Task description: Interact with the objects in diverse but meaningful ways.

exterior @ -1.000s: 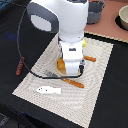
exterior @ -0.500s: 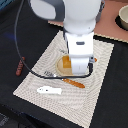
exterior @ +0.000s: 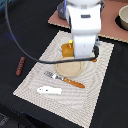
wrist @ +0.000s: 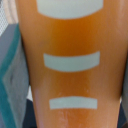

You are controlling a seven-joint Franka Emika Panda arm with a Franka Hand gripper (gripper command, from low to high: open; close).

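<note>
dark table [exterior: 20, 30] with a pale striped mat [exterior: 100, 85] on top. gripper [exterior: 82, 54] high over the mat, holding the golden bread loaf [exterior: 68, 49]. wrist view filled with the loaf's [wrist: 70, 60] orange crust and white stripes. fingers are pinching the loaf. just past the gripper, an orange-handled fork [exterior: 65, 79], then a white fish [exterior: 49, 90]. red-brown sausage [exterior: 20, 65] far off on the table.
</note>
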